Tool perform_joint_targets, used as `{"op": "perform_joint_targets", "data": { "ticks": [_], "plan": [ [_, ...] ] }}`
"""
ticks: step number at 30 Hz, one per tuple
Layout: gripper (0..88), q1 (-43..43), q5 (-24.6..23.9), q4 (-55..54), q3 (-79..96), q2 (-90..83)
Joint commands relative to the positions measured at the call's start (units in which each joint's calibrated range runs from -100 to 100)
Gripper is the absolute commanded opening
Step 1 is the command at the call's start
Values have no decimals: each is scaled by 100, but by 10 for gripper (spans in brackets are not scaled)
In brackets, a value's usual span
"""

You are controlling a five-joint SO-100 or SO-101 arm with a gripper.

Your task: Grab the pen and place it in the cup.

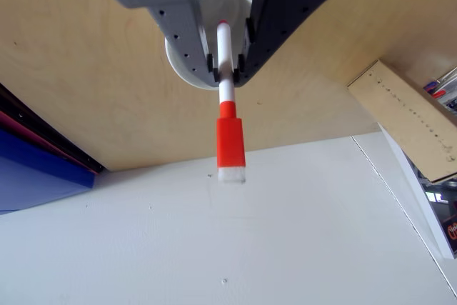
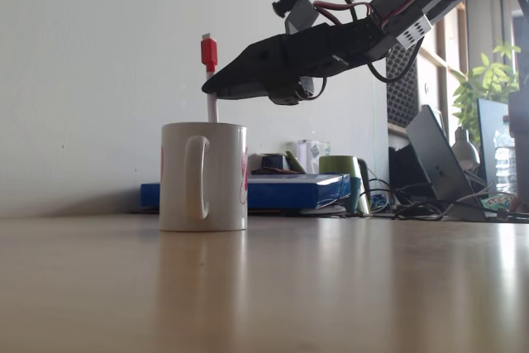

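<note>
In the fixed view the white cup [image 2: 202, 175] stands on the wooden table with its handle towards the camera and a pink design on its right side. The pen [image 2: 212, 105] stands nearly upright, its lower end inside the cup and its red cap [image 2: 209, 53] on top. My gripper [image 2: 213, 84] reaches in from the right just above the rim and is shut on the pen's white shaft. In the other view the dark fingers [image 1: 212, 62] clamp the pen [image 1: 230, 141] at my gripper [image 1: 226, 71], with the cup's rim [image 1: 182, 69] behind them.
Behind the cup in the fixed view lie a blue flat box [image 2: 289, 190], a green container [image 2: 339, 167], cables and a laptop [image 2: 430, 159] at the right. The wooden tabletop [image 2: 331, 287] in front is bare. A white wall [image 2: 83, 80] rises behind.
</note>
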Motion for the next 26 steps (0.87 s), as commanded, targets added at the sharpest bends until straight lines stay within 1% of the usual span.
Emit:
{"op": "perform_joint_targets", "data": {
  "ticks": [1,3,5,26],
  "plan": [
    [128,34,-13,-63,-228,-18],
    [188,34,-18,-88,-201,-18],
    [205,34,-18,-88,-201,-18],
    [205,17,-18,-88,-182,-59]
  ]
}}
